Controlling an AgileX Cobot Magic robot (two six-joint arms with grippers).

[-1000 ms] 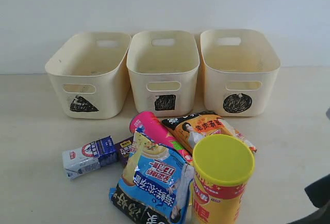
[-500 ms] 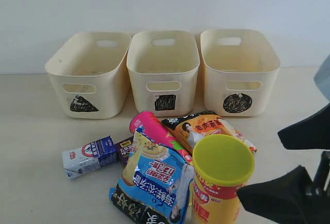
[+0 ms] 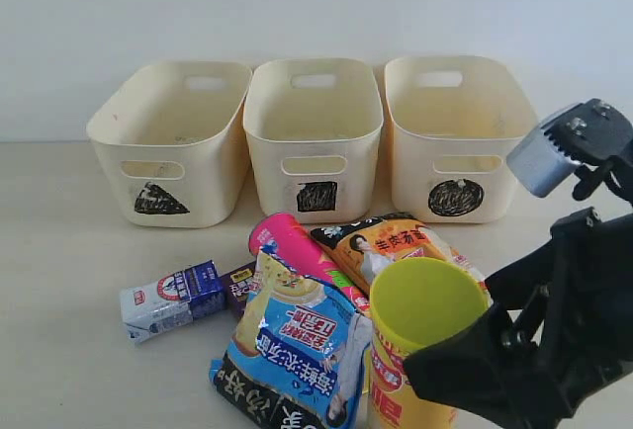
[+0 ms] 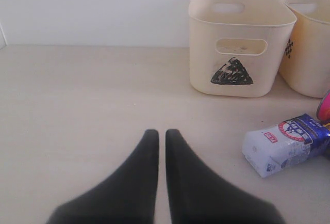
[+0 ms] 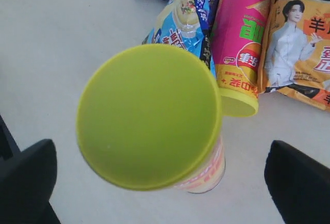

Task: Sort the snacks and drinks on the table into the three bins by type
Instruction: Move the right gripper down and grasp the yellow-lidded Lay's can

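Observation:
The yellow-red chip tube (image 3: 420,350) (image 5: 149,115) stands upright at the front. My right gripper (image 3: 450,325) (image 5: 162,182) hangs open above it, one finger on each side of its yellow lid, not touching. Behind it lie the pink tube (image 3: 292,246) (image 5: 240,33), the blue-white bag (image 3: 292,345) and the orange bag (image 3: 386,241). The white-and-blue carton (image 3: 168,300) (image 4: 283,144) and the purple carton (image 3: 237,286) lie to the left. My left gripper (image 4: 161,133) is shut and empty over bare table. The triangle bin (image 3: 213,167) (image 4: 237,43), square bin (image 3: 315,142) and circle bin (image 3: 450,144) line the back.
A white wall rises behind the three bins. Bare table stretches left of the cartons and right of the orange bag. The right arm's grey wrist camera (image 3: 569,147) sits in front of the circle bin's right side.
My right gripper has come in from the lower right and moved up and left over the yellow-red tube. The snacks, drinks and bins have not moved.

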